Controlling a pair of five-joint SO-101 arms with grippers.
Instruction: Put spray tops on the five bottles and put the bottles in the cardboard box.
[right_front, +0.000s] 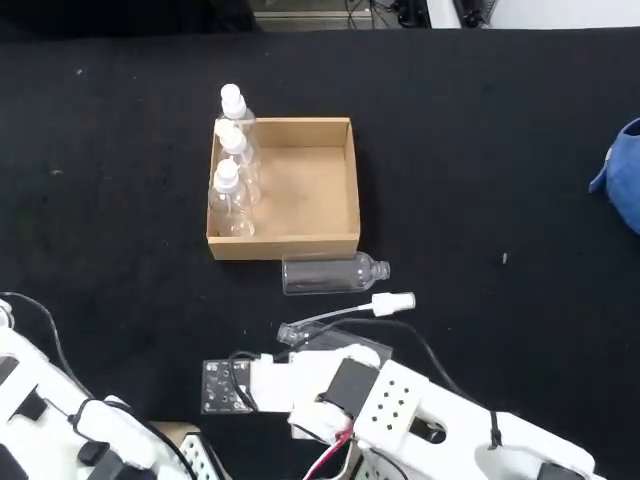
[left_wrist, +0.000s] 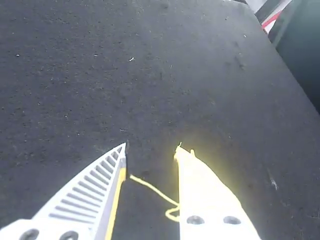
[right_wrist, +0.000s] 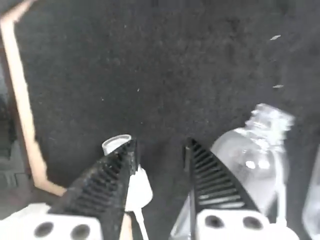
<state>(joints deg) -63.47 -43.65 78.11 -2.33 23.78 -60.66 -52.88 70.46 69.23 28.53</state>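
Three clear bottles with white spray tops (right_front: 232, 165) stand along the left wall of the cardboard box (right_front: 300, 245). A clear bottle without a top (right_front: 335, 273) (right_wrist: 250, 165) lies on the black table just in front of the box. Beside it lies a loose white spray top (right_front: 392, 302) (right_wrist: 136, 189) with its long tube. My right gripper (right_wrist: 160, 147) hangs open low over the table, one finger over the spray top and the other beside the bottle, holding nothing. My left gripper (left_wrist: 150, 148) is open over bare black table.
The right arm (right_front: 390, 400) sits at the bottom centre and the left arm (right_front: 60, 420) at the bottom left. A blue object (right_front: 625, 175) lies at the right edge. A tan cardboard edge (right_wrist: 20, 100) shows beyond the right gripper.
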